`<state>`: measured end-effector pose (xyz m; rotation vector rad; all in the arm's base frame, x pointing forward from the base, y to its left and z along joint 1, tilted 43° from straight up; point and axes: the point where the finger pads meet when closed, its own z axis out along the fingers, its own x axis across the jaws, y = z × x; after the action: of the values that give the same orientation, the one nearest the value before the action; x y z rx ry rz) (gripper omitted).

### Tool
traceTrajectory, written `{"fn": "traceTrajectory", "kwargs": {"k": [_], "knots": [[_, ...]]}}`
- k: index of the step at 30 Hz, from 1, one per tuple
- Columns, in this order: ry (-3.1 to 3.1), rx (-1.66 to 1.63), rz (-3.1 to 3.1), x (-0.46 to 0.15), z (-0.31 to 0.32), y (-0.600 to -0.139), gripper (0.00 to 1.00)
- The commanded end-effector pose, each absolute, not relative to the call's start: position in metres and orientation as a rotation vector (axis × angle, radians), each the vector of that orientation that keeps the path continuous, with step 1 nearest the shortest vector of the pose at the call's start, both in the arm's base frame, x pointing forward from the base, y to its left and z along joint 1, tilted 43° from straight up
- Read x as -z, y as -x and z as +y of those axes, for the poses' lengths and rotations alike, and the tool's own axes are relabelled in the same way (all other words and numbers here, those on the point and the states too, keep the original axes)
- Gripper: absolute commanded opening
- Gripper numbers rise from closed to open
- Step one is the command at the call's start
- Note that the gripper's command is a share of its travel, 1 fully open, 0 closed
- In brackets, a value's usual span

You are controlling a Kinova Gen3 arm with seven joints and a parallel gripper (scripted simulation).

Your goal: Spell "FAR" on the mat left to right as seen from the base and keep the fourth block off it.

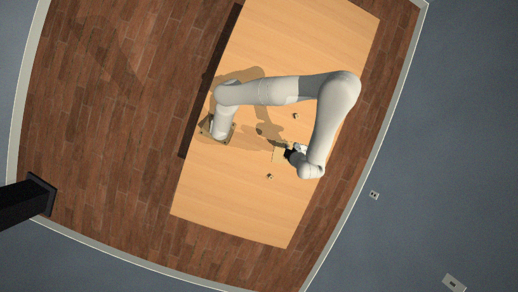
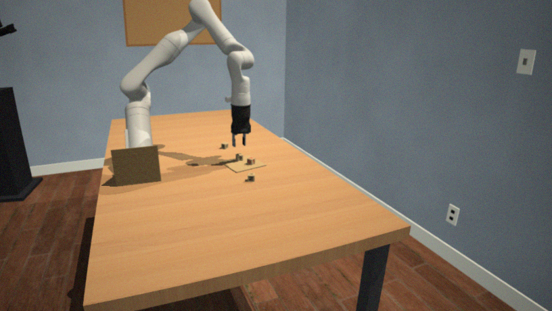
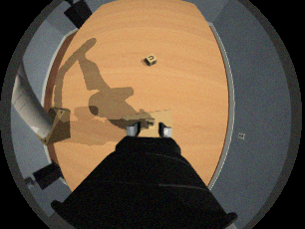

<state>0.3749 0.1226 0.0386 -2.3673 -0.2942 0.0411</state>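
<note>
The mat [image 1: 277, 155] [image 2: 240, 168] [image 3: 164, 116] lies flat on the table. A block with dark markings [image 2: 239, 157] [image 3: 150, 121] sits on its far part in the exterior view. A block with reddish markings [image 2: 250, 161] sits nearer on the mat, hidden in the wrist view. My gripper [image 2: 239, 145] [image 3: 149, 126] is open and empty, above the dark-marked block. Another block [image 1: 296, 115] [image 2: 224, 146] [image 3: 151, 60] lies off the mat on the far side; its top shows a dark curved letter. The last block [image 1: 270, 176] [image 2: 251, 177] lies off the near side. I cannot read the letters surely.
The arm's base plate [image 1: 226, 139] stands left of the mat in the top view. A brown upright panel [image 2: 136, 165] shows by the base in the exterior view. The arm's forearm covers part of the mat from above, and its shadow falls across the table.
</note>
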Motion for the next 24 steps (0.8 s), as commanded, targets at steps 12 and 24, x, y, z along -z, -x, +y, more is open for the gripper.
{"fn": "traceTrajectory", "kwargs": {"k": [12,24], "knots": [[2.373,-0.026,-0.288,-0.0616,0.1015,-0.3813,1.0],[2.372,-0.028,-0.287,-0.061,0.1016,-0.381,1.0]]}}
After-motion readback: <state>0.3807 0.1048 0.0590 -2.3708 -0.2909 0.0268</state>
